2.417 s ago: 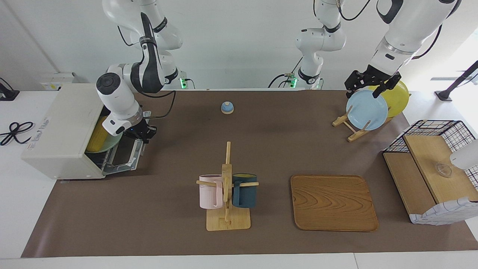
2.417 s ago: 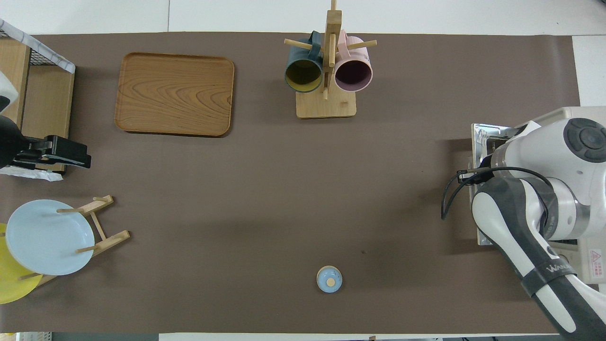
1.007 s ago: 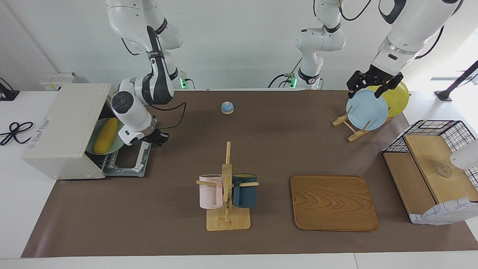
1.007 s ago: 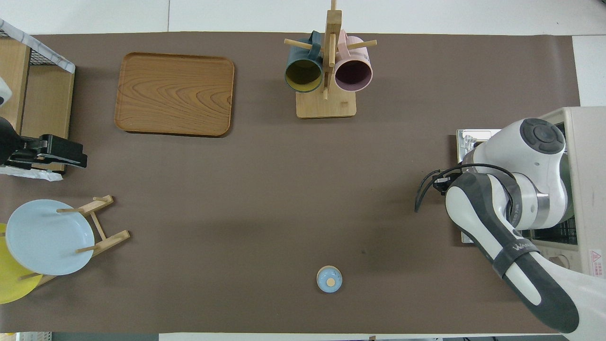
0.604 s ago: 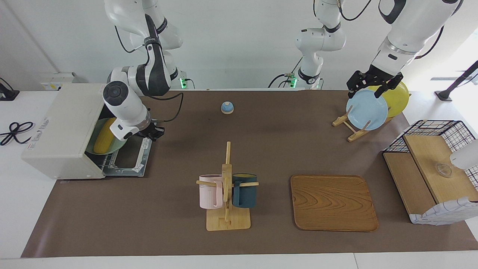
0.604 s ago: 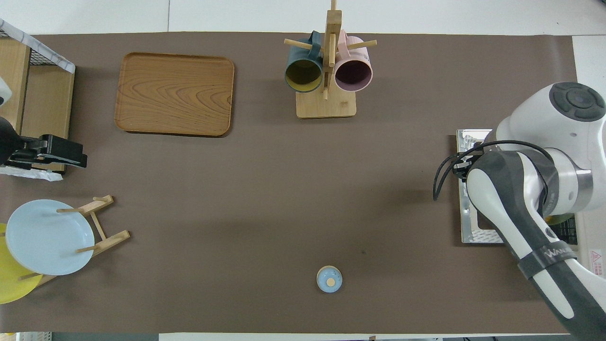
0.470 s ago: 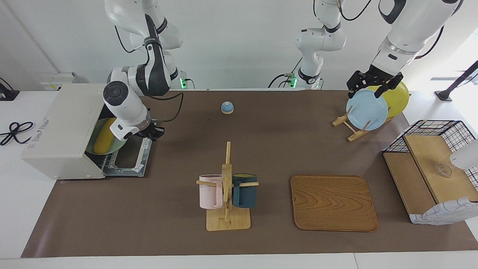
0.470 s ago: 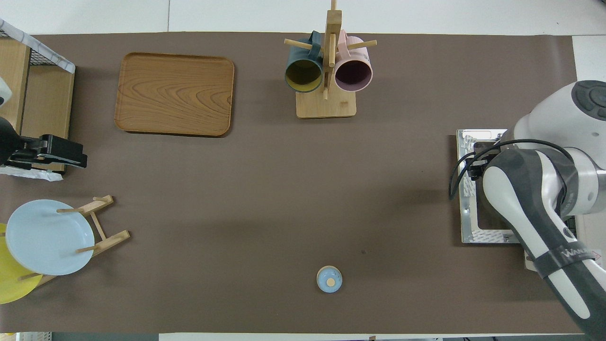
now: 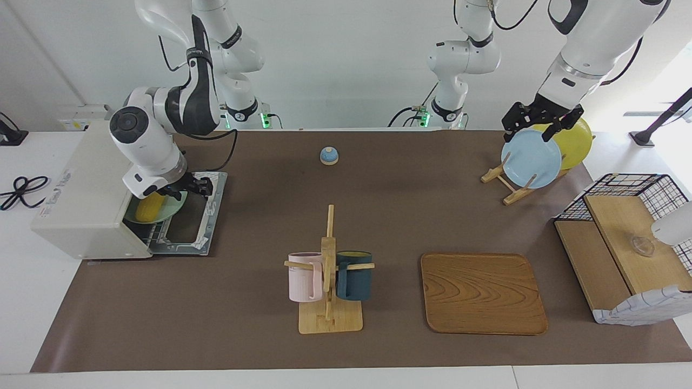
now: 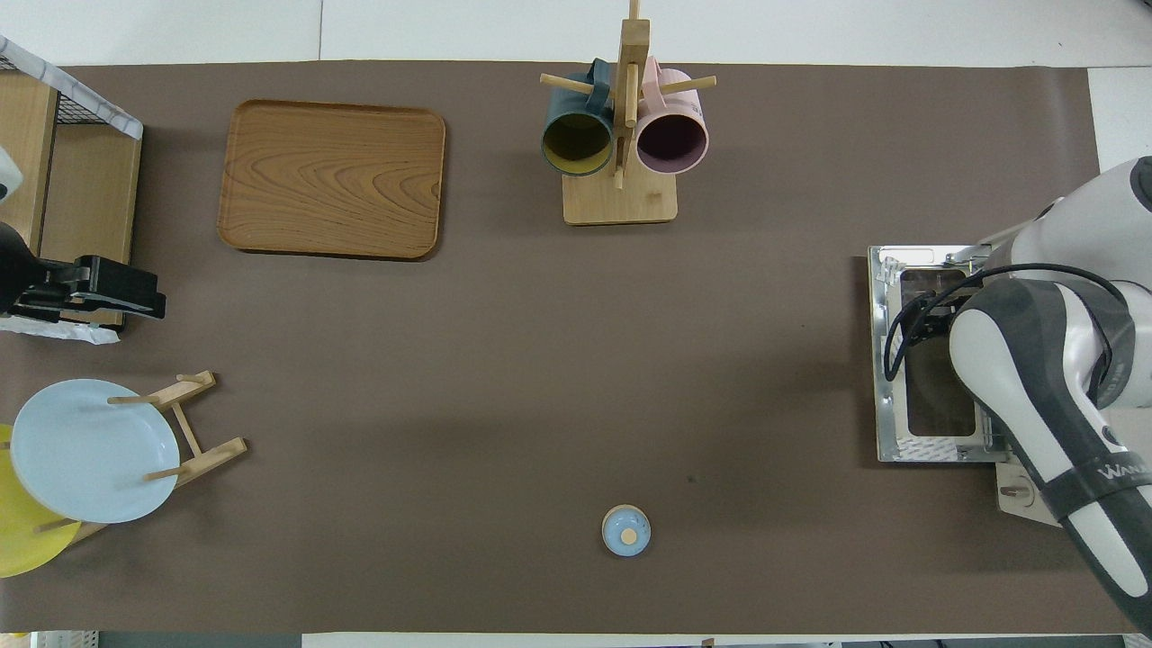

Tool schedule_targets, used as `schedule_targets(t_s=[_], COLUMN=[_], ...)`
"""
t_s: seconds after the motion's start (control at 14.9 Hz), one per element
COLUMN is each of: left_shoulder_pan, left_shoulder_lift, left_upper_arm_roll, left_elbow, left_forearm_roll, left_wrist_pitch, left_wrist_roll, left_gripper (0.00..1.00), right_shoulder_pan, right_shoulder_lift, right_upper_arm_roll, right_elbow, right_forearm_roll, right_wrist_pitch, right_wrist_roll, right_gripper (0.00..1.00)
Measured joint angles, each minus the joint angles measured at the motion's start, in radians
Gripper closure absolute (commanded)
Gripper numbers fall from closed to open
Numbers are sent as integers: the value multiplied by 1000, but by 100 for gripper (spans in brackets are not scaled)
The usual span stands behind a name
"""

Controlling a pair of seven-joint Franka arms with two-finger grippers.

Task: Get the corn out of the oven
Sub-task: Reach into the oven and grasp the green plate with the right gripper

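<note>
right gripper [image 9: 190, 189]: moving in over the oven's lowered door toward the corn since a moment ago; fingers' state unclear
corn [image 9: 150, 207]: lying on green plate [image 9: 174, 207] inside oven [image 9: 89, 189], unmoved
left gripper [image 9: 542, 123]: waiting open over blue plate [image 9: 530, 160], unchanged

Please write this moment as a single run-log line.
oven: door down | corn: on green plate inside oven | right tool: at oven mouth over plate | left tool: waiting over plate rack
</note>
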Motion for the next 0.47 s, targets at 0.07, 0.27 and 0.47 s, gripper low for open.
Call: schedule_targets(t_s=[0.07, 0.27, 0.47], left_shoulder_pan=[0, 0, 0], left_shoulder_lift=[0, 0, 0], left_upper_arm_roll=[0, 0, -1], left_elbow=[0, 0, 0], left_forearm_roll=[0, 0, 0], left_wrist_pitch=[0, 0, 0], left_wrist_roll=[0, 0, 0], left_gripper=[0, 0, 0], right_shoulder_pan=[-5, -31, -44], right_shoulder_lift=[-1, -2, -7], right_upper_arm_roll=[0, -1, -1], right_elbow=[-12, -66, -85], right_forearm_roll=[0, -1, -1], right_wrist_pitch=[16, 95, 104], right_wrist_roll=[-4, -35, -43], right_gripper=[24, 24, 36])
